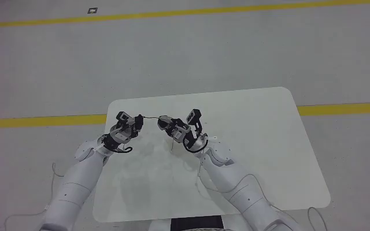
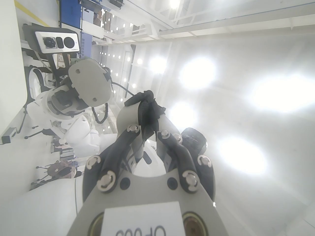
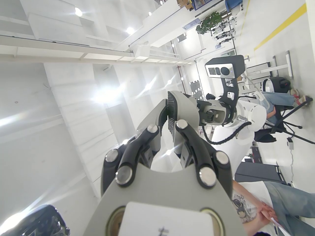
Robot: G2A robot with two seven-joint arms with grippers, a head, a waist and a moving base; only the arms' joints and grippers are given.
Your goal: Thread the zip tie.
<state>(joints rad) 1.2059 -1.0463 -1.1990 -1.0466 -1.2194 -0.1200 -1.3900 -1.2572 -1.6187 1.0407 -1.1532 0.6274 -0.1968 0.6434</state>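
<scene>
A thin black zip tie spans the short gap between my two grippers, held up above the white table. My left gripper is shut on one end. In the left wrist view a black lump sits between its fingertips, and the zip tie's strap curves away toward the other arm. My right gripper meets the strap's other end. In the right wrist view my right gripper has its ribbed pads pressed together, and the strap between them is too thin to make out.
The table's far edge lies a little beyond the grippers. Open tabletop stretches to the right and toward the near side. Grey floor with yellow lines surrounds the table.
</scene>
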